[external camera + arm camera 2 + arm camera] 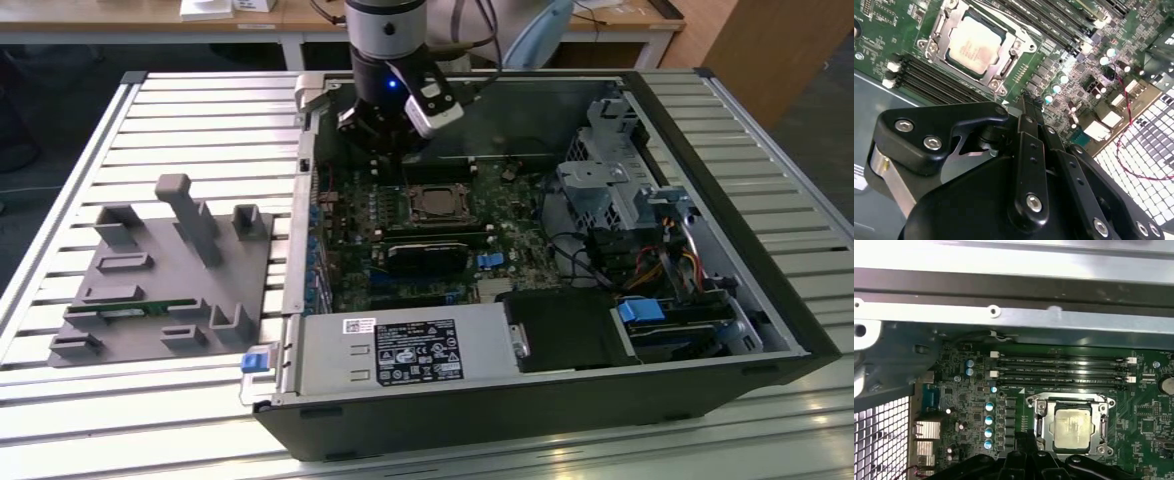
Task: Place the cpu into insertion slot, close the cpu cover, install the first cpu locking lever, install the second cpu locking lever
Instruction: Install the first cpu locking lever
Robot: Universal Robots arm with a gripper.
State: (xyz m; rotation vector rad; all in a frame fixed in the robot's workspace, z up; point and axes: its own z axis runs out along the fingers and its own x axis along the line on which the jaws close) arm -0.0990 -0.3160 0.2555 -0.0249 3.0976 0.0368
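Observation:
The cpu [434, 203] lies flat in its socket on the green motherboard, its dull metallic top showing in both wrist views [974, 42] [1072, 427]. The cpu cover [1015, 46] [1070, 401] lies down around it as a metal frame. Thin locking levers [1006, 64] [1038, 424] run along two sides of the frame; whether they are latched I cannot tell. My gripper [388, 160] hangs over the board just beside the socket, toward the case's back wall. Its black fingers [1029, 112] are shut together with nothing between them, their tips [1023, 439] close to the socket's edge.
Black memory slots [1064, 369] run beside the socket. The case's metal wall [1014, 315] rises close behind my gripper. A silver-grey power supply [400, 352] and a drive cage [614, 190] fill the case's other sides. A grey fixture tray [160, 280] lies on the slatted table at the exterior view's left.

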